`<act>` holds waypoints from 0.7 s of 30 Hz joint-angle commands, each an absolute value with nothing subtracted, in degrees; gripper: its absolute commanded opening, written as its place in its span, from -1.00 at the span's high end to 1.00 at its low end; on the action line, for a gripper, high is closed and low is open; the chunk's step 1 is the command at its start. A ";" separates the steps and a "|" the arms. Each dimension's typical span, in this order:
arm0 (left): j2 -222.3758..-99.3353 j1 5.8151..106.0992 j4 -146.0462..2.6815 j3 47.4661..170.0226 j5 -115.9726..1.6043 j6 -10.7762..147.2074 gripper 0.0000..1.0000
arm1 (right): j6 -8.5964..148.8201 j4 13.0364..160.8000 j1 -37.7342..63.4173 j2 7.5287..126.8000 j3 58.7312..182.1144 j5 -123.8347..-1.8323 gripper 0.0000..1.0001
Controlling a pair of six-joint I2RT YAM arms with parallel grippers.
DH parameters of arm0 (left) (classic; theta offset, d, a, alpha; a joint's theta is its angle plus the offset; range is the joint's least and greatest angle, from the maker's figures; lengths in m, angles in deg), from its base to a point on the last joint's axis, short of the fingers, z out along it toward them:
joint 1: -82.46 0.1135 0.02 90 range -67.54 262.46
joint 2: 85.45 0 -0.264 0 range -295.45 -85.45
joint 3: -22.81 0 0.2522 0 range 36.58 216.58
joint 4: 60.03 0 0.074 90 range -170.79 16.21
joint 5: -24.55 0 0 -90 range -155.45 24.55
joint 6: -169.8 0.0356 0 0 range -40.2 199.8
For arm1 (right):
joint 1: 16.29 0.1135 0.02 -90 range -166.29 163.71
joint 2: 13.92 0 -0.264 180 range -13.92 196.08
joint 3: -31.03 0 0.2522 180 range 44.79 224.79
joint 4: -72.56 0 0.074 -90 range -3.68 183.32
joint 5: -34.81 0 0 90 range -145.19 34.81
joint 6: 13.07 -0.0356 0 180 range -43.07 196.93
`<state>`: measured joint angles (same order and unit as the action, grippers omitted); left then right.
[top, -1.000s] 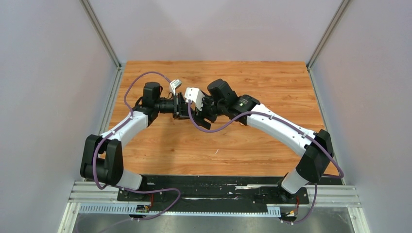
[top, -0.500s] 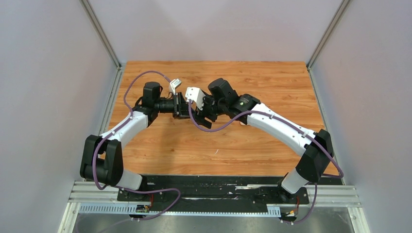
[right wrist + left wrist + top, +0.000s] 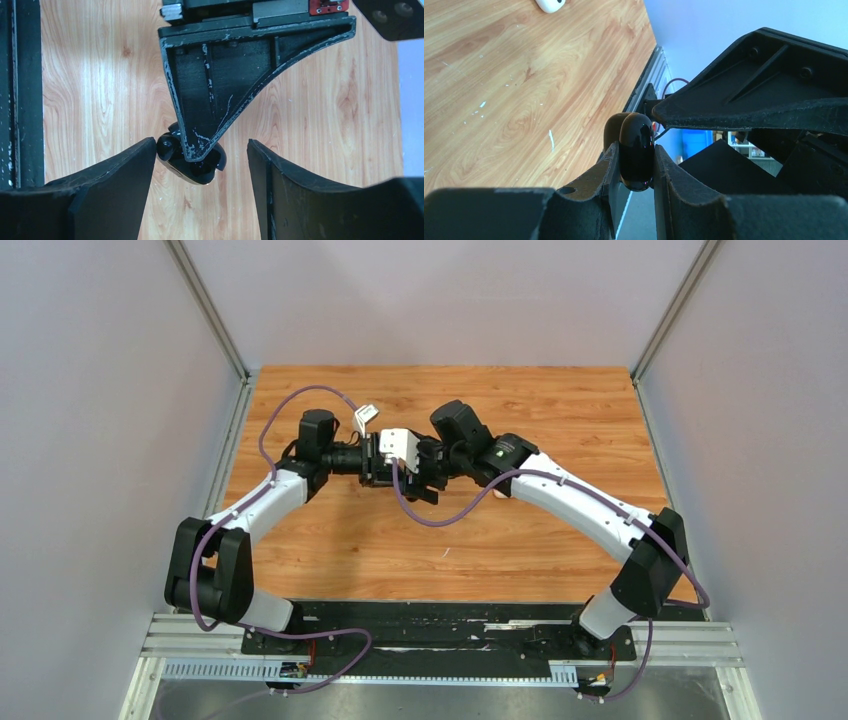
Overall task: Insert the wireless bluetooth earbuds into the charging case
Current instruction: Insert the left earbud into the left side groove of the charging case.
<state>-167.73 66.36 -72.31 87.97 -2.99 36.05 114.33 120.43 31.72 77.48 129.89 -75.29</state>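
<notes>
black case (image 3: 636,150) pinched tight in my left gripper (image 3: 635,156), up off the table (image 3: 499,75).
my right gripper (image 3: 200,148) spread wide, one finger either side of it.

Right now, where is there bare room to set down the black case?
The table shows bare wood between the left arm and right arm toward the near edge, and at the far right corner. Mid-table is crowded, where the left gripper holds the black case inside the open right gripper.
</notes>
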 commanded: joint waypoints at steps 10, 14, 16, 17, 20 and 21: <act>-165.14 63.43 -78.02 90.55 2.77 44.33 1.00 | 124.06 120.60 29.80 73.00 128.07 -76.33 -0.37; -165.08 63.32 -78.01 90.63 2.77 44.20 1.00 | 123.74 120.64 29.80 73.31 128.24 -76.09 -0.37; -165.20 63.30 -78.02 90.63 2.68 43.99 1.00 | 123.12 120.60 29.80 73.53 128.52 -75.88 -0.37; -165.23 63.34 -77.79 90.63 2.68 43.92 1.00 | 122.88 120.75 29.77 73.50 128.61 -75.85 -0.37; -165.46 63.37 -77.76 90.63 2.41 43.84 1.00 | 122.60 121.15 29.77 72.67 128.55 -75.32 -0.37; -165.49 63.32 -77.80 90.65 2.32 43.84 1.00 | 121.72 121.28 29.55 72.11 128.55 -75.18 -0.37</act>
<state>-167.49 64.11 -77.45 88.69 -0.58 42.78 122.05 123.38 30.28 74.66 128.03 -76.82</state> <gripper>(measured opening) 0.335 0.687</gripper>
